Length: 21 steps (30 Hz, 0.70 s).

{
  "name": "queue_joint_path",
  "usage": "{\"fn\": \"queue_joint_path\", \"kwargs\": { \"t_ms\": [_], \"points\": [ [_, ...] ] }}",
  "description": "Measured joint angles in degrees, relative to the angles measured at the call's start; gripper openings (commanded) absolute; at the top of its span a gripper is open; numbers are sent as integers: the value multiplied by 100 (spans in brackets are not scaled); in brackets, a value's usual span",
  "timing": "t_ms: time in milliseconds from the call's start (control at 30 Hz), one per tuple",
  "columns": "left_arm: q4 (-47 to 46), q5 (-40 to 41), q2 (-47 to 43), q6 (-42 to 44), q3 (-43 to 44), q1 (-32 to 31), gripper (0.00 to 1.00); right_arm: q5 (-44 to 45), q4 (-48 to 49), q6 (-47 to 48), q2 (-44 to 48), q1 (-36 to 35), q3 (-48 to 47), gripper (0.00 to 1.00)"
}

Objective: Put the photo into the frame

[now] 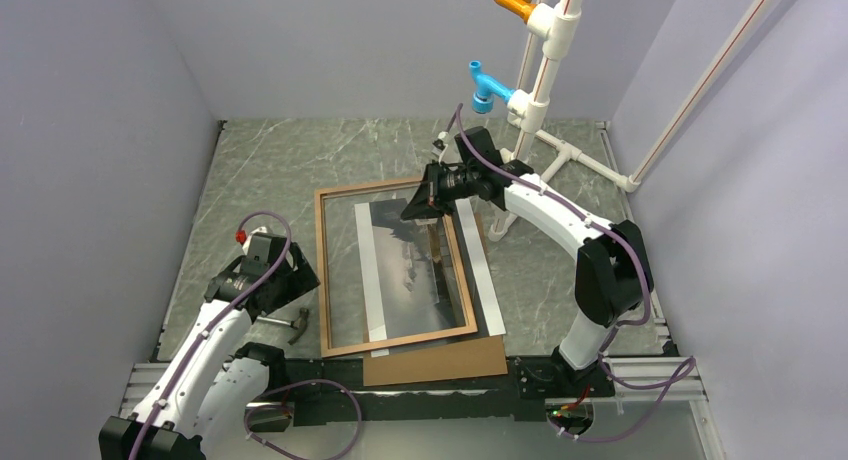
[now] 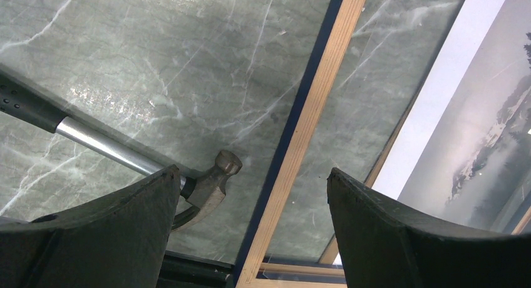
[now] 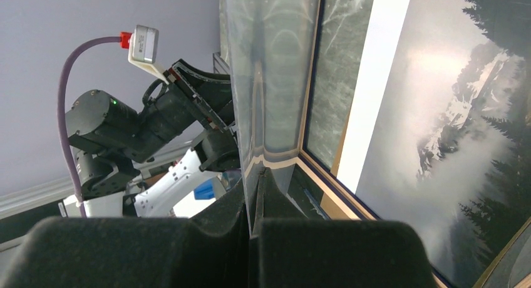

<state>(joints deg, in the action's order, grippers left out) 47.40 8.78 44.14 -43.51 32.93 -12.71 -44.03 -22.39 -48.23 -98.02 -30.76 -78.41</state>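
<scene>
Table (image 1: 260,170): carries all | frame (image 1: 322,280): flat, wood face up | photo (image 1: 415,270): flat, seemingly beneath it, offset right past the rail | right pincer (image 1: 428,208): clamped on thin clear sheet (image 3: 269,81) by far rail | left pincer (image 2: 250,178): apart, empty | progress: early, photo not yet seated, squaring remains

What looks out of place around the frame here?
The photo is not seated: it sits shifted right, with the right rail of the frame crossing it, so one white band sticks out past that rail and its end shows beyond the near rail. A hammer lies just left of the frame.
</scene>
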Motion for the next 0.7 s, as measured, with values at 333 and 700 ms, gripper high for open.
{"fn": "queue_joint_path", "kwargs": {
  "t_ms": [333,700],
  "points": [
    [-15,0,20,24,0,0,90,-11,33,-31,87,9,61,0],
    [-46,-15,98,46,0,0,90,-57,109,-42,101,9,138,0]
  ]
}}
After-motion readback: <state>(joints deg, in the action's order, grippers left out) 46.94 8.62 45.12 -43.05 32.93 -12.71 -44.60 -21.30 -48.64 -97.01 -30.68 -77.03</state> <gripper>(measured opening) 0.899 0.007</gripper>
